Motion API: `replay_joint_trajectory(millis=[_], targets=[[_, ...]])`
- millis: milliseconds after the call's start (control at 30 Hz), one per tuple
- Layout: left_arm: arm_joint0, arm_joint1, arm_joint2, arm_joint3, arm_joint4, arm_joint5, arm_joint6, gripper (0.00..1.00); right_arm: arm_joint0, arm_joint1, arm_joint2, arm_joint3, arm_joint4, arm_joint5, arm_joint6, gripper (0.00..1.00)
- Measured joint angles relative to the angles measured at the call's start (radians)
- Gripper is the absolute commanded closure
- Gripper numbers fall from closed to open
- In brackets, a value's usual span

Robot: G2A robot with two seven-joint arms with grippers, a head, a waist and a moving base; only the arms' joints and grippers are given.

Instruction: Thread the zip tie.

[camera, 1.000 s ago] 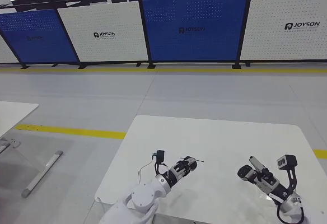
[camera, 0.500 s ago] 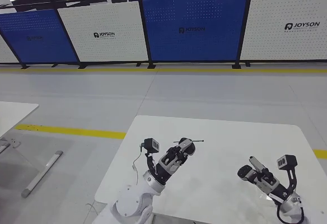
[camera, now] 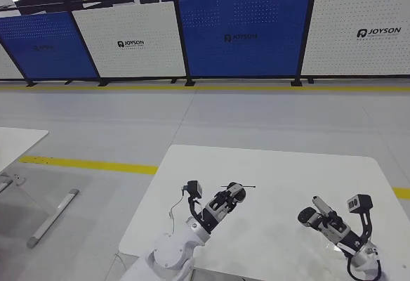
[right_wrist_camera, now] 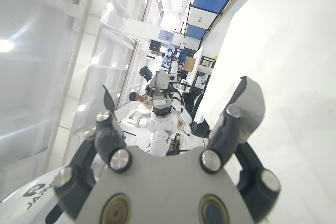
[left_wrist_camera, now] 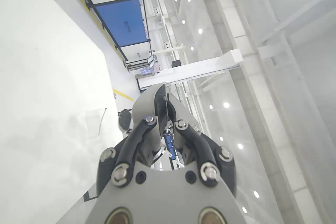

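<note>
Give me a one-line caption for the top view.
Left pincer holds a black zip tie over the white table; the right pincer, open, sits apart to its side.

The left end effector [camera: 233, 190] is held above the white counter [camera: 289, 165], fingers clamped on a thin black zip tie [camera: 246, 186]. The zip tie sits roughly level and projects from both sides of the fingertips, the longer length pointing toward the right end effector [camera: 309, 209]. Its free tip ends well short of that unit. The right end effector is positioned high over the counter, well apart from the left one, its two fingers spread with a gap between them.
</note>
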Motion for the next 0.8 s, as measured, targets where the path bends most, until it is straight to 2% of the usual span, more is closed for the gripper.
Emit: replay_joint_trajectory(millis=[100, 433, 533, 633, 800], targets=[[-0.011, -0.001, 0.008, 0.022, -0.009, 0.002, -0.014, 1.00, 0.000, 0.000, 0.000, 0.000, 0.000, 0.000, 0.000, 0.00], [-0.010, -0.001, 0.007, 0.021, -0.009, 0.001, -0.013, 1.00, 0.000, 0.000, 0.000, 0.000, 0.000, 0.000, 0.000, 0.00], [-0.010, -0.001, 0.007, 0.021, -0.009, 0.001, -0.013, 1.00, 0.003, 0.003, 0.010, -0.026, -0.046, 0.000, 0.020, 0.00], [-0.010, -0.001, 0.007, 0.021, -0.009, 0.001, -0.013, 1.00, -0.010, 0.016, 0.072, -0.071, -0.142, 0.023, 0.052, 0.00], [-0.010, -0.001, 0.007, 0.021, -0.009, 0.001, -0.013, 1.00, -0.057, 0.044, 0.217, -0.166, -0.273, 0.165, 0.124, 0.00]])
